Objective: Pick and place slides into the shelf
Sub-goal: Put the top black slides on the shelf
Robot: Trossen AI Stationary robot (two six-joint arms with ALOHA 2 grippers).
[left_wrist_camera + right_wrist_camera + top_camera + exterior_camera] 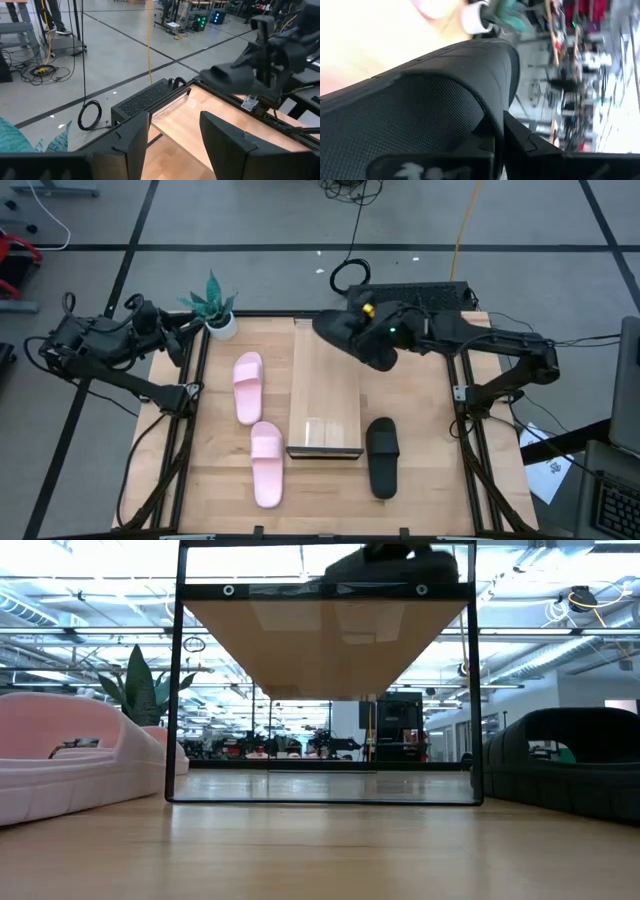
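Near desk [220, 480] edge: pink slides [266, 463] left of the shelf [325, 395], one black slide [381, 456] right. Further back, right gripper [372, 332] clamps the other black slide [350, 335] above the shelf; left gripper [190, 330] sits open by the plant [214, 305]. Grey floor beyond.

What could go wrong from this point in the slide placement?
The right gripper holds a black slide over the far end of the shelf, near its edge; released off-centre, it may tip off. Its grip sits at one end, so the slide could swing or slip. The potted plant stands close by.
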